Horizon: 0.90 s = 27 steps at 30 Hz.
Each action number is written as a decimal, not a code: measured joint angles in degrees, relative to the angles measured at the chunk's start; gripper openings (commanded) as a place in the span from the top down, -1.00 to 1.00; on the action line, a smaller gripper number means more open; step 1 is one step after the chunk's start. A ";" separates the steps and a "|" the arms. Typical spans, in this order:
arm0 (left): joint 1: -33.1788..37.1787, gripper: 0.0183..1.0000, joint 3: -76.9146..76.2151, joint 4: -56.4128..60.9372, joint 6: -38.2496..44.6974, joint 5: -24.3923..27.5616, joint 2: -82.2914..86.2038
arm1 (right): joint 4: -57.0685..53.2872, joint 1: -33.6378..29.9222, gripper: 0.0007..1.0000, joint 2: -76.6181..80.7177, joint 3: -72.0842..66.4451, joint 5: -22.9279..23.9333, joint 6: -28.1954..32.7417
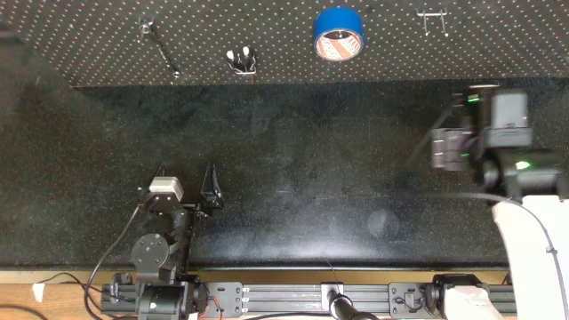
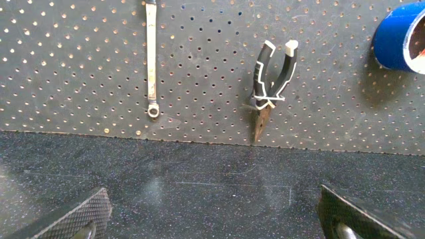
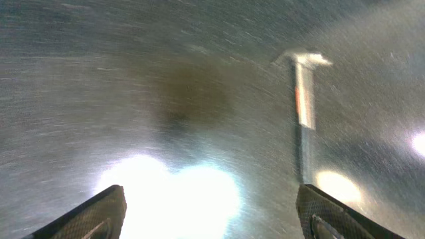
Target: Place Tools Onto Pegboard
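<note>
Right claw (image 3: 211, 222): spread wide and empty. It hangs over the table (image 1: 311, 160), with the tool ahead of it and off toward one finger, so we judge it is not yet lined up for a grasp.
Tool (image 3: 304, 109): a slim metal piece with a crosswise head and a reddish band on the shaft. It may be a small hammer, but we cannot be sure. It lies flat on the table, touching neither claw and not on the pegboard.
Pegboard (image 1: 267, 36): stands along the table's far edge.
Already hung: a wrench (image 2: 152, 60), pliers (image 2: 269, 86) and a roll of blue tape (image 1: 338, 36), each on its own peg and well apart, so nothing overlaps.
Free hook (image 1: 433, 20): bare, at the pegboard's right end. We judge it the likely home for the tool, since it is on the right arm's side.
Left claw (image 2: 212, 229): spread and empty, low near its own base and facing the pegboard. We take it to be parked out of the way.
</note>
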<state>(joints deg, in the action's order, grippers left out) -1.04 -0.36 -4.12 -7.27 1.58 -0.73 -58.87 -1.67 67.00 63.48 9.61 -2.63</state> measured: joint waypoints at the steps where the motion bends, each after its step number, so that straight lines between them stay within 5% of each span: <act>1: 0.02 -0.99 0.00 0.00 0.00 0.13 0.00 | 0.02 -5.14 -0.66 1.75 0.00 -0.39 2.03; 5: 0.00 -0.99 0.00 0.00 0.00 0.17 0.00 | 7.13 -25.14 -0.66 18.34 -0.11 -2.27 18.14; 9: 0.00 -0.99 0.00 0.00 0.00 0.17 0.00 | 11.91 -32.28 -0.66 25.49 -0.17 -6.82 26.67; 14: 0.00 -0.99 0.00 0.00 0.00 0.17 0.00 | 12.94 -32.89 -0.66 31.26 -0.15 -13.86 29.57; 27: 0.00 -0.99 0.00 0.00 0.00 0.17 0.00 | 8.76 -38.36 -0.66 32.46 -0.15 -14.49 36.24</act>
<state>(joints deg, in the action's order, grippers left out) -1.04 -0.36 -4.12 -7.27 1.76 -0.73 -50.11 -40.03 99.46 63.33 -4.89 33.61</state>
